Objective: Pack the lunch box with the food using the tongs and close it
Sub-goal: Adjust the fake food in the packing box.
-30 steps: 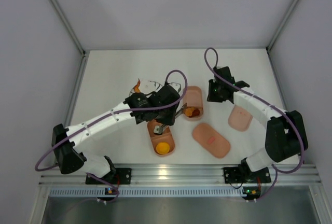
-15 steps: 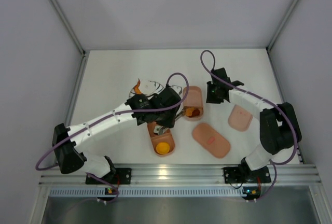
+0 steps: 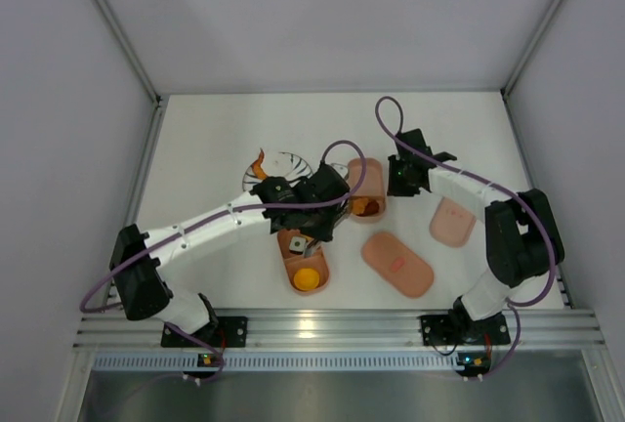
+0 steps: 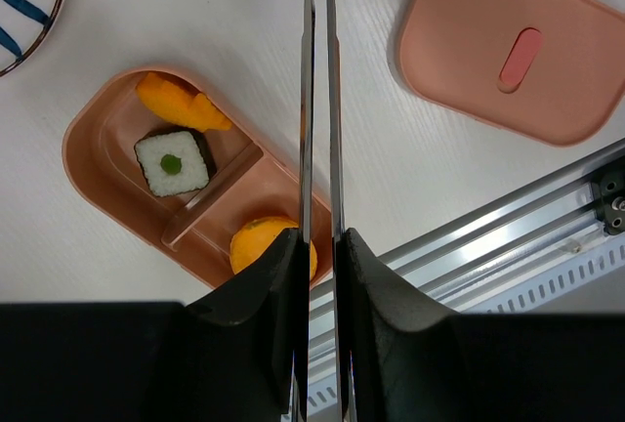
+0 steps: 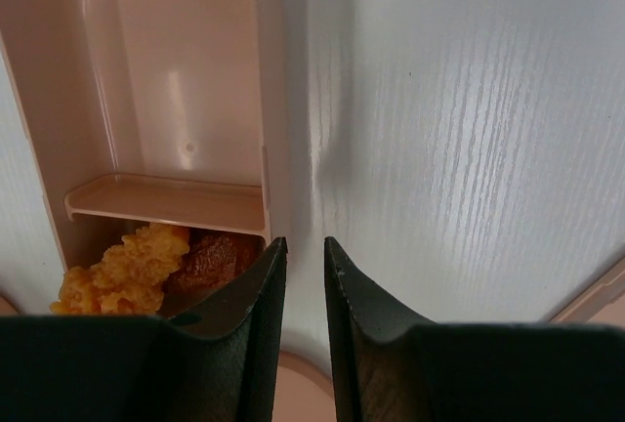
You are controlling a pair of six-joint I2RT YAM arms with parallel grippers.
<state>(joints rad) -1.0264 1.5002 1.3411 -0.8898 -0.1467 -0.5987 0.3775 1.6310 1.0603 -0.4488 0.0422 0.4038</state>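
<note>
Steel tongs [image 4: 317,100], springy and likely slick, sit squeezed in the left hand [image 4: 319,238] above the near tray [image 4: 88,163]. The right hand [image 5: 304,246] reaches for the light, stiff wall of the far tray [image 5: 278,100].

Near tray [image 3: 293,261] left of marked lid [image 3: 397,264]; far tray [image 3: 366,176] behind; plate [image 3: 278,163] behind-left; second lid [image 3: 453,222] right.

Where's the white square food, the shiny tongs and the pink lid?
white square food [image 4: 173,162]: left wrist view, its white top.
tongs [image 4: 308,100]: left wrist view, the left metal arm.
pink lid [image 4: 469,31]: left wrist view, flat top beside the red mark.
</note>
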